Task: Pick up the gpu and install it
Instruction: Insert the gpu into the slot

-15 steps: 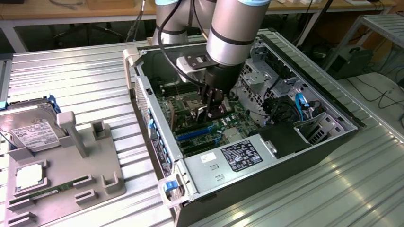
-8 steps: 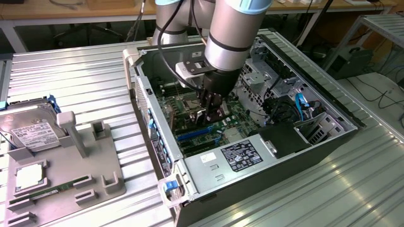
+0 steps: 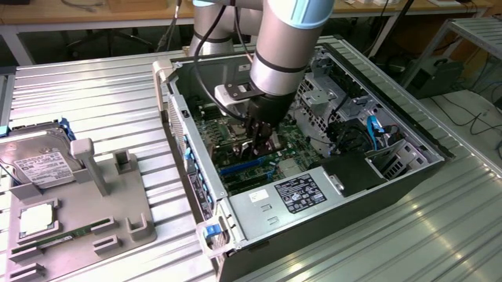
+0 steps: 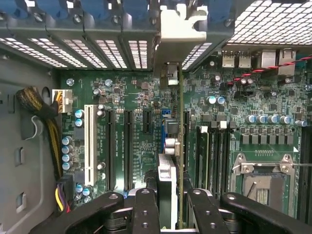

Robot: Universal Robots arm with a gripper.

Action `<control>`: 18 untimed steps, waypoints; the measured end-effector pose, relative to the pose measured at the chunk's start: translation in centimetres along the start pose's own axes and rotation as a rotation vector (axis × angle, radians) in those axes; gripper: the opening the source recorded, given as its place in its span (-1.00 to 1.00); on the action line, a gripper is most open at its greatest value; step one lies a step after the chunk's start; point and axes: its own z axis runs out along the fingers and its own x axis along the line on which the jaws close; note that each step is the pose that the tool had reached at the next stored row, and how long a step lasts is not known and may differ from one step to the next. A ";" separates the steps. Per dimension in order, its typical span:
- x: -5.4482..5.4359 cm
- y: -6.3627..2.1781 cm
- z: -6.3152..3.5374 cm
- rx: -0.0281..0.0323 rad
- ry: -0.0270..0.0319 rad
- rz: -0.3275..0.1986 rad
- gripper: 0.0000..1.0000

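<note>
The gpu (image 4: 168, 175) is clamped edge-on between the narrowly parted fingers (image 4: 145, 209), over the motherboard (image 4: 126, 97) inside the open case (image 3: 330, 235).

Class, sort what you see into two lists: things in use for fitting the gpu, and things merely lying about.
In use: gpu, gripper, motherboard, computer case.
Lying about: hard drive, memory stick, grey tray.
</note>
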 end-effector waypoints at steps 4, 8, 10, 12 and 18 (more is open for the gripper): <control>0.0 0.33 0.14 0.0001 -0.0001 0.000 -0.44; 0.0 0.34 0.48 0.0000 0.0000 0.000 -0.44; 0.0 0.36 0.62 0.0000 0.0001 0.000 -0.44; 0.0 0.49 0.67 0.0000 0.0000 0.000 -0.44; 0.0 0.99 0.76 0.0000 0.0000 0.000 -0.44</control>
